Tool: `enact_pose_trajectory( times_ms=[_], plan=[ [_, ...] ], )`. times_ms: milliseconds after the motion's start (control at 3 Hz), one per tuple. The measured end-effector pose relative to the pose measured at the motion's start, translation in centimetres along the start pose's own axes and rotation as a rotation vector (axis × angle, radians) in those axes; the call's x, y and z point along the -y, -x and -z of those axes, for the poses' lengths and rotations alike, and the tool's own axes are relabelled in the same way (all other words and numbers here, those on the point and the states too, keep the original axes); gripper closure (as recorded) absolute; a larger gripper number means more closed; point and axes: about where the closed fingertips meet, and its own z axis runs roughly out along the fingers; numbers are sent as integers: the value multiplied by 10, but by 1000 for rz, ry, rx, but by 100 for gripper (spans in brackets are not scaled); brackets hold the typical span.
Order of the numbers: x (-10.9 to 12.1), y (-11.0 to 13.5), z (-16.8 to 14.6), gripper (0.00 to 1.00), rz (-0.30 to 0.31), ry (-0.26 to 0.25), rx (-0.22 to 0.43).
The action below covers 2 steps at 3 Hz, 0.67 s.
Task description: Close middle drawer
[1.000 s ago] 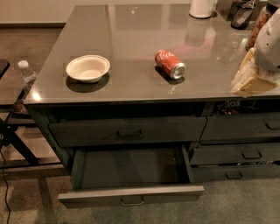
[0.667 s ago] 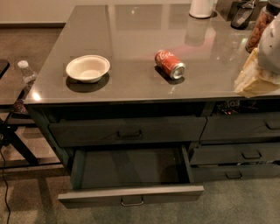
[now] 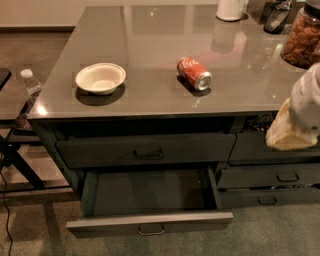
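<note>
The middle drawer (image 3: 150, 223) is standing pulled far out from the cabinet, low in the camera view, with its long shallow tray lying open toward the camera and its small metal loop handle (image 3: 151, 230) sitting at the centre of its flat front. Directly above it, the taller drawer (image 3: 145, 150) is sitting flush with the cabinet face, carrying a like handle. The tool (image 3: 295, 122) is hanging at the right edge of the view as a blurred white and tan shape, just below the front edge of the tabletop (image 3: 150, 30) and in front of the right-hand stack of narrower drawers (image 3: 287, 176). It is staying well apart from the middle drawer and touching nothing that can be made out, and I cannot tell whether it is apart or together. On the grey tabletop a white bowl (image 3: 100, 78) is resting upright near the front left, and a red soda can (image 3: 194, 73) is lying on its side near the middle, apart from the bowl. A jar of nuts (image 3: 301, 37) is standing at the right rear, and a white container (image 3: 231, 9) is standing at the far edge. A water bottle (image 3: 30, 87) is standing just left of the cabinet.
</note>
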Motion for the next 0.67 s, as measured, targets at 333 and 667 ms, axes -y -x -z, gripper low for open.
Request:
enact_pose_trajectory(
  times_ms=[333,667],
  plan=[
    [-24,-18,-42,100,-12,70,-34],
    [-24,-18,-41,100,-12,70,-34]
  ],
)
